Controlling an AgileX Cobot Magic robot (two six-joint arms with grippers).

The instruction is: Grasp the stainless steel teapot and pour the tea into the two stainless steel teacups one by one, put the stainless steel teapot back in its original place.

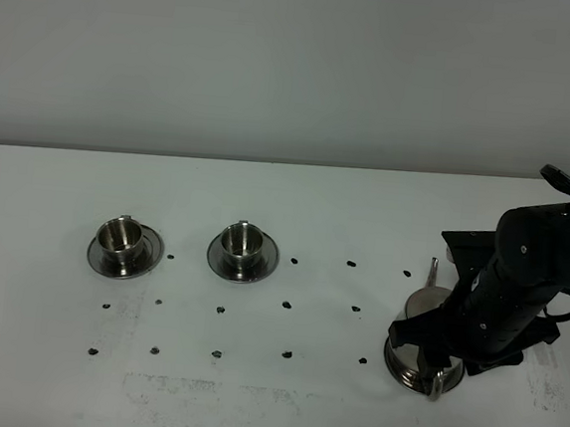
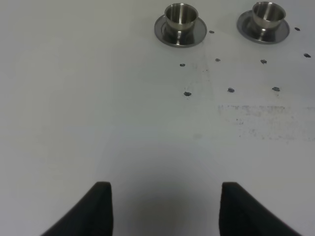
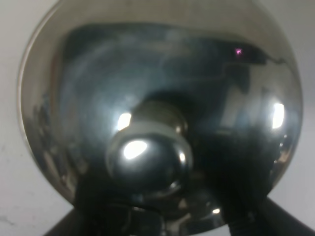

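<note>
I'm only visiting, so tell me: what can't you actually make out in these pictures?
Teapot: in the high view the right arm covers most of it, and what it stands on.
Right pincer: wrist view, cut off by the edge; touching the teapot or not, unclear.
Cups: too small and shiny to show any tea.
Left pincer: only tips show in its wrist view.

Left pincer (image 2: 165, 189): two dark fingers (image 2: 101, 206) at the near edge of the frame, spread wide, bare surface between them. White bench (image 2: 98, 98), dotted with small dark marks (image 2: 187, 93). First teacup (image 2: 180, 14) and second teacup (image 2: 268, 14), steel, side by side at the far edge, each upright on a round saucer (image 2: 162, 30).
</note>
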